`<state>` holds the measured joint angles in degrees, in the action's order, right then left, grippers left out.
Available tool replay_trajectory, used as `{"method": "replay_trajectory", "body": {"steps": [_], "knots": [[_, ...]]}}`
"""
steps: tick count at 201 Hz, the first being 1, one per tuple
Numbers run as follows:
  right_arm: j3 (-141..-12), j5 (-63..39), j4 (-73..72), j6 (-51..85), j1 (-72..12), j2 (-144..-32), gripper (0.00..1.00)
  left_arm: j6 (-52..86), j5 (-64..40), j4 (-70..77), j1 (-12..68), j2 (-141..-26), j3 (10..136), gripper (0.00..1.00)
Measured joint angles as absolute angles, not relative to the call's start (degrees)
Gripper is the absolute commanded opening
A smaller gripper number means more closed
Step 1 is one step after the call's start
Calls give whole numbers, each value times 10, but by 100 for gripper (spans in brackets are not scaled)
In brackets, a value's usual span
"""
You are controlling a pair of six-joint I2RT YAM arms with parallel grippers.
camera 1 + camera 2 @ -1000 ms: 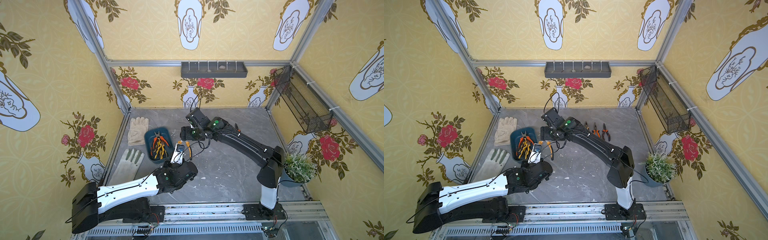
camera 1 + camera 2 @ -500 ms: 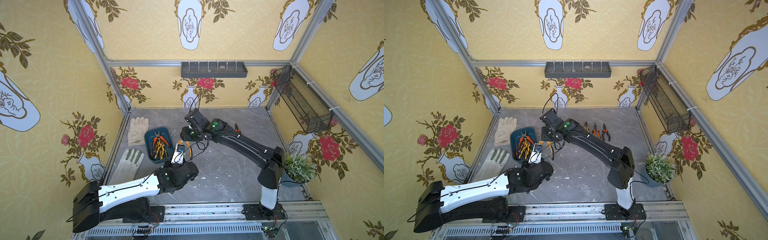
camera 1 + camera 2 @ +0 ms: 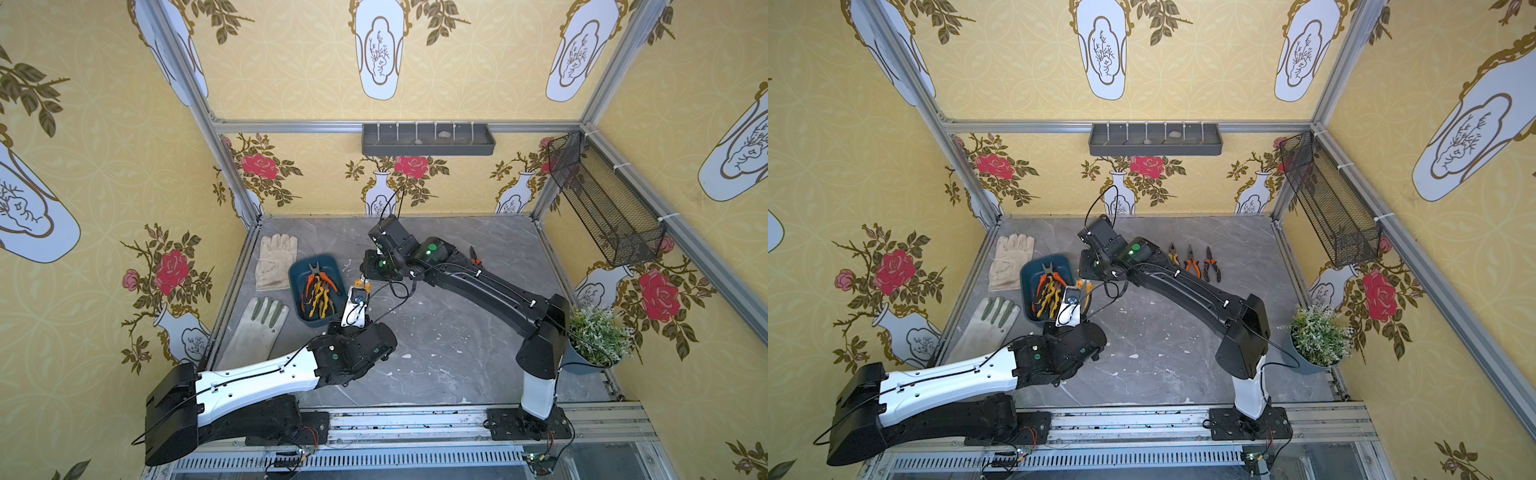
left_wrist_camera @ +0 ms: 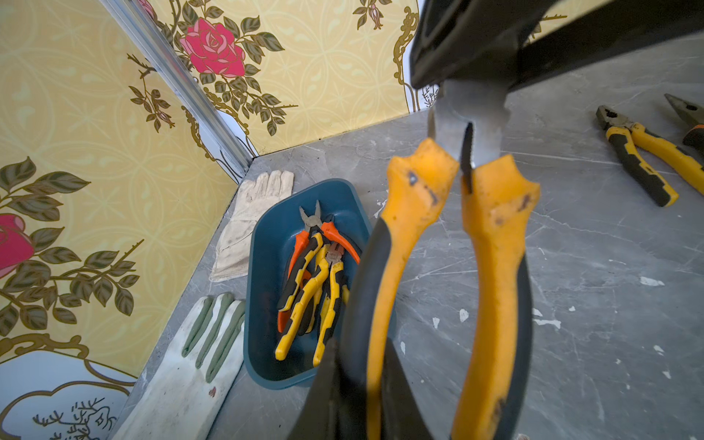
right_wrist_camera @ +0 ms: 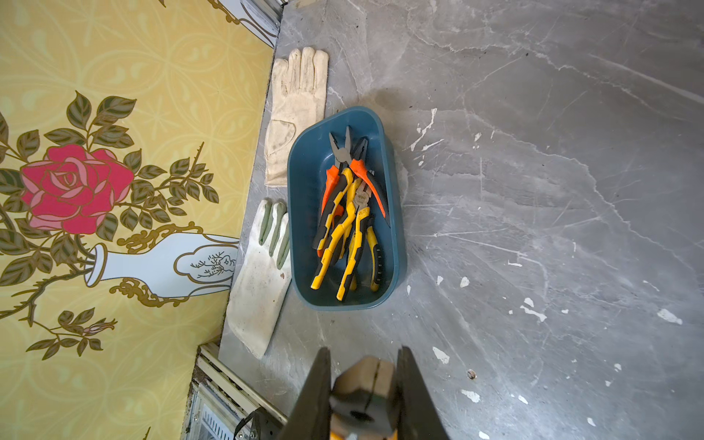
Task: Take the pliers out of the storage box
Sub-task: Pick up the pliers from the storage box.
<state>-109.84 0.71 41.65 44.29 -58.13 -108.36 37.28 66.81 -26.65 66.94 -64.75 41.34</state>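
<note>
The dark teal storage box (image 3: pixel 299 291) (image 3: pixel 1030 282) sits at the left of the floor with several pliers (image 3: pixel 318 291) (image 5: pixel 343 213) heaped inside. One yellow-and-black pair of pliers (image 4: pixel 491 247) (image 3: pixel 360 286) hangs in the air just right of the box. My left gripper (image 4: pixel 364 381) is shut on one of its handles from below. My right gripper (image 5: pixel 365 381) (image 3: pixel 370 272) is shut on its metal head (image 5: pixel 365 384), with a finger pressed against each side. Both arms meet over bare floor beside the box.
Three more pliers (image 3: pixel 1191 262) lie in a row at the back right. A cream glove (image 3: pixel 276 262) and a grey-green glove (image 3: pixel 259 328) lie left of the box. A potted plant (image 3: pixel 598 336), grey wall tray (image 3: pixel 428 139) and mesh basket (image 3: pixel 602 199) line the edges.
My right gripper has come up a little at the raised pliers and closed on their head. The left gripper has kept its hold on the handle.
</note>
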Motion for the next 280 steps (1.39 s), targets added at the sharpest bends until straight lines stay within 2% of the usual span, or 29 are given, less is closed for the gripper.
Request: {"method": "replay_trajectory", "body": {"steps": [82,89,109,126,134,143,149,153,165,188,236,263,280], "knots": [[-1096,11,414,438,-587,-1082,13,376,668,-279,669,-655,423,0],[-1095,13,413,438,-588,-1082,12,377,668,-281,669,-655,423,0],[-1091,14,403,436,-591,-1082,0,380,670,-289,669,-655,425,0],[-1083,13,394,435,-591,-1082,0,384,667,-294,669,-654,425,0],[-1079,12,389,435,-591,-1082,0,387,664,-297,668,-652,425,15],[-1074,11,384,434,-592,-1080,0,388,658,-301,668,-646,425,45],[-1072,10,382,434,-592,-1078,0,387,654,-303,668,-642,425,57],[-1070,6,380,431,-592,-1076,0,384,653,-303,668,-638,425,61],[-1067,3,391,417,-592,-1074,0,381,655,-298,669,-626,428,65],[-1059,4,414,404,-587,-1072,0,383,660,-290,669,-602,435,80],[-1031,7,423,390,-549,-1044,0,386,664,-294,669,-582,448,83],[-1011,7,423,378,-526,-1031,0,397,664,-301,669,-576,444,90],[-1007,8,425,369,-509,-1031,0,411,661,-303,668,-568,432,90]]}}
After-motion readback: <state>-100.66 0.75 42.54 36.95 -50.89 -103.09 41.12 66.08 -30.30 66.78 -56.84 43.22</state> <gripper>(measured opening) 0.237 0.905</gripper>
